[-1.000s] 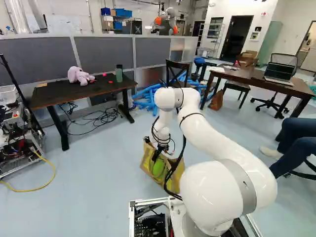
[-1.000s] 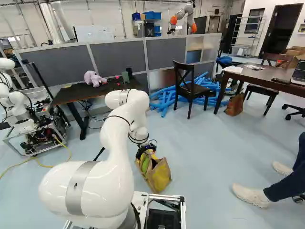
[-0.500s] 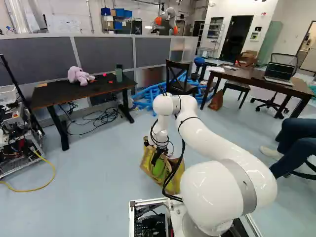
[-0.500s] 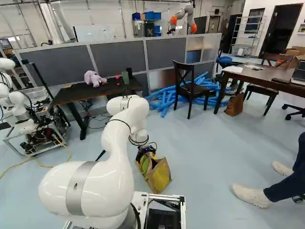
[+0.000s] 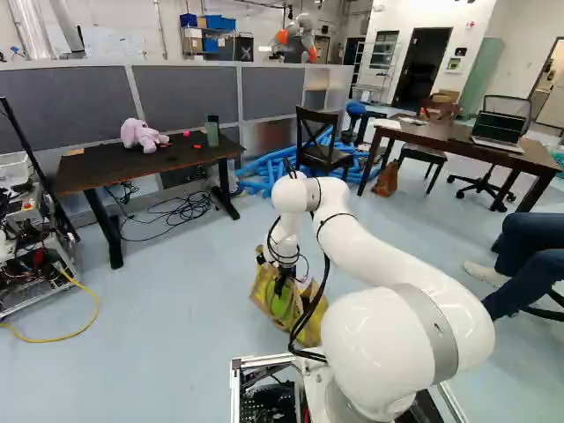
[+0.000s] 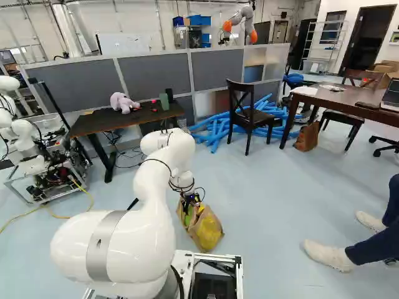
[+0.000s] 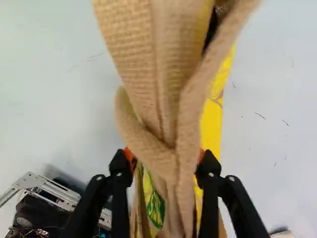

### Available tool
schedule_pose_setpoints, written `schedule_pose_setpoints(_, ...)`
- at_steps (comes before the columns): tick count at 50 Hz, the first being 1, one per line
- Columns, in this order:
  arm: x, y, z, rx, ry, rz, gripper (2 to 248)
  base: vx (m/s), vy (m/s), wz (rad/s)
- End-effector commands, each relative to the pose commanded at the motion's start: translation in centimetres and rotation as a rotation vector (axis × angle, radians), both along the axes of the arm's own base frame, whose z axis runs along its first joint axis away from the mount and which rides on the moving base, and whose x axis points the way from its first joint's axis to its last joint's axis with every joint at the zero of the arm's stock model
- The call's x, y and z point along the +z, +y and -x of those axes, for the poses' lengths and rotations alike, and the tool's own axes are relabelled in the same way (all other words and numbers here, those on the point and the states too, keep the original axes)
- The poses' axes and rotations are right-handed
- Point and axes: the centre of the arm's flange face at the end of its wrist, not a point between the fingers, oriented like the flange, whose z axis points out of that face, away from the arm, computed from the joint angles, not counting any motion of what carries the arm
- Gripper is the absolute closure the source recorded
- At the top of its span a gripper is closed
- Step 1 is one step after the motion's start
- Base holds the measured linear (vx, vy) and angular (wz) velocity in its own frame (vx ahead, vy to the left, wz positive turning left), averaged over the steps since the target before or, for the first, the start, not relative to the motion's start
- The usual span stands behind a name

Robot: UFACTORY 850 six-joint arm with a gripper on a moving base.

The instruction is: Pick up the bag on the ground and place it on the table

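your bag (image 6: 208,233) is a tan, woven one with yellow panels and a green patch (image 5: 281,304) on one side. it stands low at the floor, just ahead of the base, its body leaning and its sides creased; you can't tell whether all of its bottom touches down. its tan straps (image 7: 184,134) are bunched and crossed between the pads of the hand (image 5: 282,284), pinched from both sides, with the fabric spreading out ahead. you can see yellow along one edge of the bag and green leafy print under the straps.
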Motion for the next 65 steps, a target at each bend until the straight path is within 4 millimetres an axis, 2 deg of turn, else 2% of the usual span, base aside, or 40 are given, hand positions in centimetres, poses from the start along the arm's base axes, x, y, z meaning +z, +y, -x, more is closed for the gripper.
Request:
schedule_pose_setpoints(1,0.0,0.0,0.0,0.0,0.0,0.0,95,0.0,0.0,0.0)
schedule_pose_setpoints(2,0.0,0.0,0.0,0.0,0.0,0.0,131,0.0,0.0,0.0)
schedule_pose_setpoints(7,0.0,0.0,0.0,0.0,0.0,0.0,131,0.0,0.0,0.0)
schedule_pose_setpoints(8,0.0,0.0,0.0,0.0,0.0,0.0,169,0.0,0.0,0.0)
schedule_pose_setpoints(12,0.0,0.0,0.0,0.0,0.0,0.0,169,0.0,0.0,0.0)
schedule_pose_setpoints(13,0.0,0.0,0.0,0.0,0.0,0.0,206,0.0,0.0,0.0)
schedule_pose_setpoints(17,0.0,0.0,0.0,0.0,0.0,0.0,206,0.0,0.0,0.0)
schedule_pose_setpoints(18,0.0,0.0,0.0,0.0,0.0,0.0,229,0.0,0.0,0.0)
schedule_pose_setpoints(37,0.2,0.0,0.0,0.0,0.0,0.0,229,0.0,0.0,0.0)
schedule_pose_setpoints(65,4.1,0.0,-0.1,0.0,0.0,0.0,229,0.0,0.0,0.0)
